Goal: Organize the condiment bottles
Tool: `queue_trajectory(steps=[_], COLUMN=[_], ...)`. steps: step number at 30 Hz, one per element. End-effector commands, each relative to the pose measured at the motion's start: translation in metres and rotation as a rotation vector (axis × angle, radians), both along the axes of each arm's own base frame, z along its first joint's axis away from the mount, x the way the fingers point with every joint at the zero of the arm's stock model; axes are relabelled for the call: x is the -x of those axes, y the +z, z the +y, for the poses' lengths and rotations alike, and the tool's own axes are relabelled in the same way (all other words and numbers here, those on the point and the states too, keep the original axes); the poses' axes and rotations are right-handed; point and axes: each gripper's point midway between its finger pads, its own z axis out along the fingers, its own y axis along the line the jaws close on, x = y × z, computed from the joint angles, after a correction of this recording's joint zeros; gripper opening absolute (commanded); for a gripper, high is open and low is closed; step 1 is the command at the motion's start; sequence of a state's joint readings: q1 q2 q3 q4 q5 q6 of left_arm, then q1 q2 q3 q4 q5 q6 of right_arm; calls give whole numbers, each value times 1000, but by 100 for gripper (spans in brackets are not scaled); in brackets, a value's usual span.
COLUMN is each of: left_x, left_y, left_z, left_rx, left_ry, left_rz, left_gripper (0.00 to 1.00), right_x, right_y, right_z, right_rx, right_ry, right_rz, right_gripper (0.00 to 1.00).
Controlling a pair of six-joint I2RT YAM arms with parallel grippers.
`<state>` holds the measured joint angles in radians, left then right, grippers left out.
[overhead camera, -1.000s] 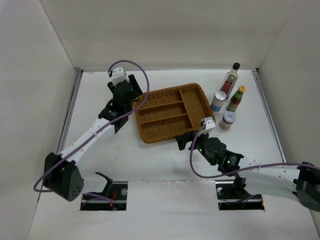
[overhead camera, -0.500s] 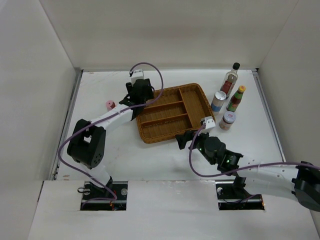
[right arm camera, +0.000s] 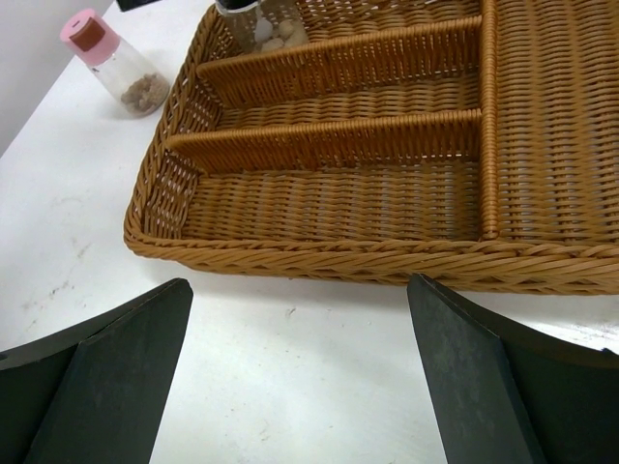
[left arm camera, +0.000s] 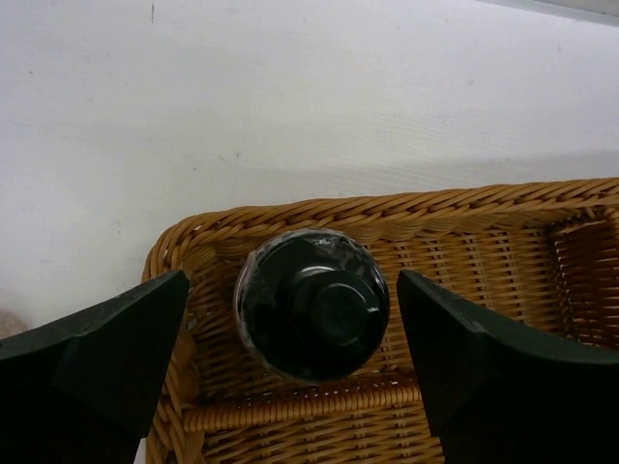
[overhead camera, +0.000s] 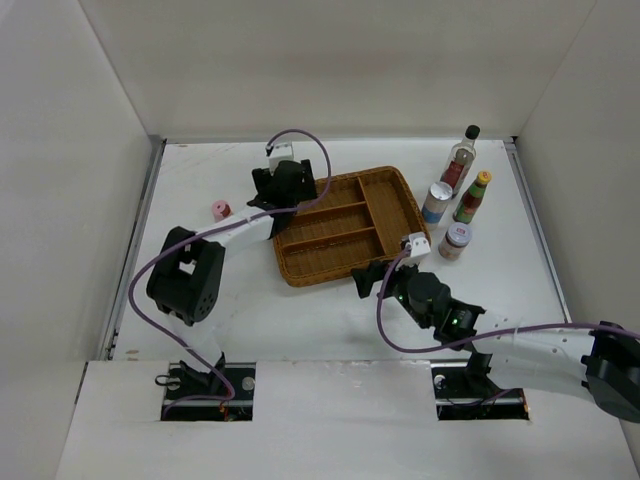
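A squat clear black-capped bottle [left arm camera: 311, 302] stands upright in the far left corner compartment of the brown wicker tray [overhead camera: 392, 205]. My left gripper [left arm camera: 293, 290] hovers over it, open, one finger on each side and clear of it. In the top view the left gripper [overhead camera: 283, 190] hides that bottle. A pink-lidded jar [overhead camera: 220, 210] stands on the table left of the tray. Right of the tray stand a tall clear black-capped bottle [overhead camera: 461, 158], a silver-lidded shaker [overhead camera: 437, 202], a green orange-capped bottle [overhead camera: 472, 197] and a whitish-lidded jar [overhead camera: 456, 240]. My right gripper [overhead camera: 365, 280] is open and empty by the tray's near edge.
The wicker tray [right arm camera: 319, 256] has three long compartments and one cross compartment. The right wrist view shows the left pink-lidded jar [right arm camera: 111, 63] beyond the tray's corner. White walls close in the table on the left, back and right.
My left arm came down and slightly right at the tray's far left corner, uncovering the left pink-lidded jar. Its jaws opened off the squat bottle. The right arm stayed put.
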<state>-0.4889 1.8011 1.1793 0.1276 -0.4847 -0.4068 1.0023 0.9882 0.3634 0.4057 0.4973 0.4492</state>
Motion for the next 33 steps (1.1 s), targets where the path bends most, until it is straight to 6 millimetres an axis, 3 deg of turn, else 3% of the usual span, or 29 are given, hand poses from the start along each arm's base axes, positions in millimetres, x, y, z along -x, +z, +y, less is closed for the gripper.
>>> queue_trajectory(steps=[1, 4, 7, 10, 15, 22, 27, 30, 33], left_x=[5, 24, 51, 71, 75, 49, 36, 33, 33], left_y=[67, 98, 112, 101, 61, 29, 11, 2, 3], left_z=[0, 18, 53, 93, 148, 162, 166, 169, 171], left_rx=[54, 60, 59, 36, 15, 34, 13, 3, -2], left_ry=[3, 39, 121, 226, 353, 379, 399, 415, 424], left_rz=[-140, -202, -243, -222, -106, -26, 9, 25, 13], left_gripper=[93, 96, 96, 96, 95, 94, 87, 75, 51], right_x=[-3, -3, -3, -3, -1, -2, -2, -3, -3], right_y=[16, 17, 18, 19, 20, 18, 16, 15, 13], right_z=[2, 2, 2, 2, 2, 4, 4, 4, 3], right_rx=[-62, -65, -67, -74, -79, -70, -64, -63, -58], right_ry=[-9, -9, -6, -6, -1, 1, 1, -1, -4], right_rz=[-32, -34, -35, -34, -33, -28, -24, -23, -20], right_gripper=[100, 100, 100, 100, 100, 100, 100, 100, 100])
